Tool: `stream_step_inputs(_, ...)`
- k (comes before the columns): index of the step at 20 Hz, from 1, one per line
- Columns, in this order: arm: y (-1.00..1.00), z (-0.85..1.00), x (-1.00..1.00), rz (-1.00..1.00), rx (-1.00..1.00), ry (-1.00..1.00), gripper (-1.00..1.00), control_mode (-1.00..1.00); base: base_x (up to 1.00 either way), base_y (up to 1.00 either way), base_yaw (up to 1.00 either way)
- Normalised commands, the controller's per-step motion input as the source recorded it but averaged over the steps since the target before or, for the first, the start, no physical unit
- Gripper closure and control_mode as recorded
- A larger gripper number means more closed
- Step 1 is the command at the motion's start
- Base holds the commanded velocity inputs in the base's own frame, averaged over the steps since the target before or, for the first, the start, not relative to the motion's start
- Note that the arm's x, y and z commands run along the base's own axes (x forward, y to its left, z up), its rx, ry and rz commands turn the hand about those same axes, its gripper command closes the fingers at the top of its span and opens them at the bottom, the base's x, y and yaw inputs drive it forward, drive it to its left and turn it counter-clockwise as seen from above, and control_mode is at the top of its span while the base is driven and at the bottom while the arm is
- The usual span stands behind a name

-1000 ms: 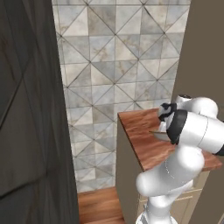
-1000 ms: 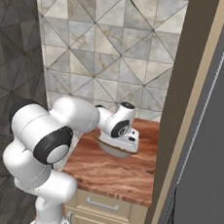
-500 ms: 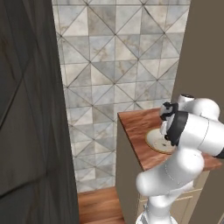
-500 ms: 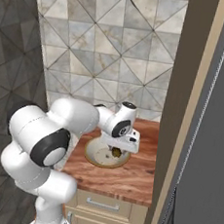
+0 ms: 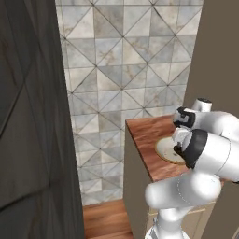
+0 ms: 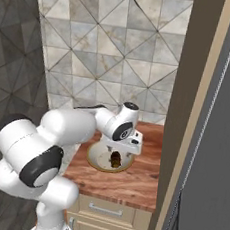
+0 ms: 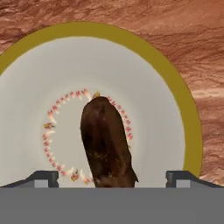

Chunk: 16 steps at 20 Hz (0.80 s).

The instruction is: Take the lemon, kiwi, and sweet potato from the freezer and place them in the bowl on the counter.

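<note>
Brown wood counter [image 7: 175,26] holds the bowl [image 7: 175,87]. Sweet potato [image 7: 107,144] sits inside, between my open fingers [image 7: 43,177]. Best I lift my gripper [image 7: 111,177] straight up, slowly.

Flat, even rendered light with no glare. The dark panel [image 5: 28,116] at the left of the left base view is dim. In the hand view the bowl [image 7: 175,87] is bright and soft-edged, with hardly any shadow. Textures look slightly blurred throughout.
</note>
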Motion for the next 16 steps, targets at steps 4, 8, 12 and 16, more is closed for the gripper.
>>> stream_step_inputs(4, 0.41, 0.65, -0.13, 0.0, -0.01, 0.0, -1.0, -1.0, 0.0, 0.0, 0.0)
stream_step_inputs(8, 0.57, 0.76, -0.12, 0.0, -0.07, 0.0, -1.0, -1.0, 0.0, 0.0, 0.0)
stream_step_inputs(12, 0.52, 0.79, -0.3, -0.01, -0.07, -0.02, -1.0, -1.0, 0.0, 0.0, 0.0)
stream_step_inputs(16, 0.41, 0.65, -0.51, -0.03, -0.04, 0.0, -1.0, -1.0, 0.0, 0.0, 0.0)
